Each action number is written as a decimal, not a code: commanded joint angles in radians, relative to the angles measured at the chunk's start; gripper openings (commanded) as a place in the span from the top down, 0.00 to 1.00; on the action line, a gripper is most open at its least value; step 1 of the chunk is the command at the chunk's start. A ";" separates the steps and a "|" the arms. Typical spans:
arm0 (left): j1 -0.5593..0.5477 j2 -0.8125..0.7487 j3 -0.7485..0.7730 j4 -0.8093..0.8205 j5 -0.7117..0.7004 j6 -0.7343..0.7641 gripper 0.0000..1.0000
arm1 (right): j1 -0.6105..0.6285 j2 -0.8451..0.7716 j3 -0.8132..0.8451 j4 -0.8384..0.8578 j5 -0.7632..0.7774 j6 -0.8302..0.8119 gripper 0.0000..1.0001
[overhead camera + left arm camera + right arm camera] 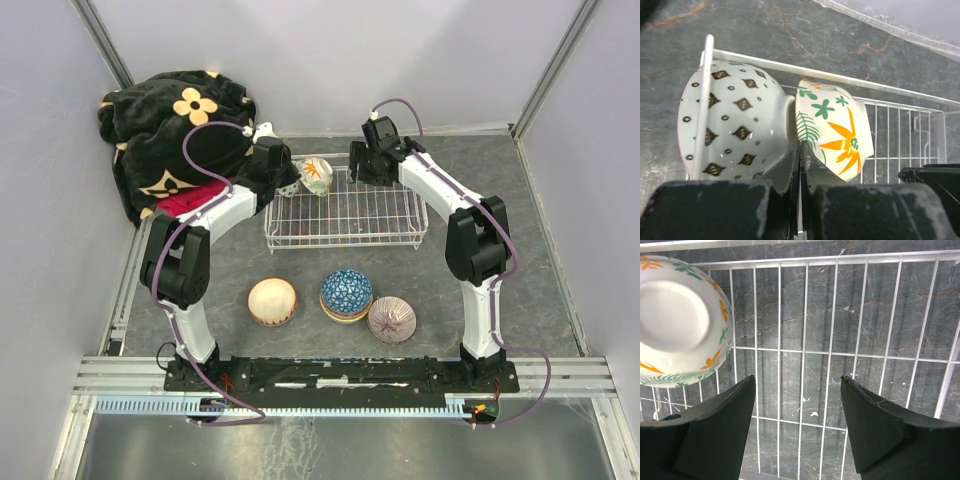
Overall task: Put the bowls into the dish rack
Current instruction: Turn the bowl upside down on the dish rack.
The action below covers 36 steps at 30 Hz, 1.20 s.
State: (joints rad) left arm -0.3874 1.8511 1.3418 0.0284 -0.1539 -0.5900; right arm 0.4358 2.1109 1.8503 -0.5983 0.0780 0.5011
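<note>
Grey marbled table (480,330) between pale walls (330,60). Toward the back, the dish rack (370,215): white wire, long side running left to right. Holds two bowls in its far-left corner, both tipped on edge and leaning against each other. Against the end wire, the diamond-patterned bowl (735,125); just beside it, the orange-flower bowl (835,127), foot turned toward the rack's open grid floor.

Clenched tight at the seam between those two, the left gripper (800,150): fingers pressed flat together, nothing between them; touching the bowls or not, cannot tell. Spread wide over the rack floor, the right gripper (797,390): grasping nothing, just to the right of the orange-flower bowl and apart from it.

Outside the rack, nearer the arm bases, a loose row, all open side up. At left, the cream bowl (272,300). In the middle, the blue bowl (346,290), nested on top of a yellow-rimmed bowl (345,317). At right, just beside that stack, the purple-white bowl (392,319).

Bunched in the far-left corner, a black blanket (175,130) printed with tan flowers, with a red patch (185,203) showing under its near edge.
</note>
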 commanded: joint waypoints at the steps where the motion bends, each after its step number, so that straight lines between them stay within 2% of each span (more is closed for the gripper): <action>1: 0.011 0.017 0.002 -0.129 -0.063 0.048 0.95 | 0.005 -0.013 0.023 0.026 -0.015 0.010 0.23; 13: 0.016 -0.031 0.020 -0.136 -0.034 0.038 0.89 | 0.005 -0.027 -0.010 0.041 -0.022 0.014 0.23; 15: 0.013 -0.037 0.032 -0.138 -0.019 0.035 0.85 | 0.006 -0.028 -0.013 0.043 -0.024 0.015 0.23; 20: 0.014 -0.053 0.048 -0.139 -0.008 0.026 0.69 | 0.005 -0.029 -0.017 0.042 -0.030 0.014 0.21; 28: 0.013 -0.095 0.065 -0.146 -0.014 0.019 0.57 | 0.006 -0.026 -0.017 0.041 -0.039 0.014 0.21; 36: 0.013 -0.160 0.075 -0.197 -0.029 0.003 0.52 | 0.007 -0.027 -0.012 0.042 -0.060 0.014 0.21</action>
State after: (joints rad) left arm -0.3771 1.7809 1.3708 -0.1467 -0.1593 -0.5903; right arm 0.4370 2.1109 1.8339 -0.5880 0.0330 0.5087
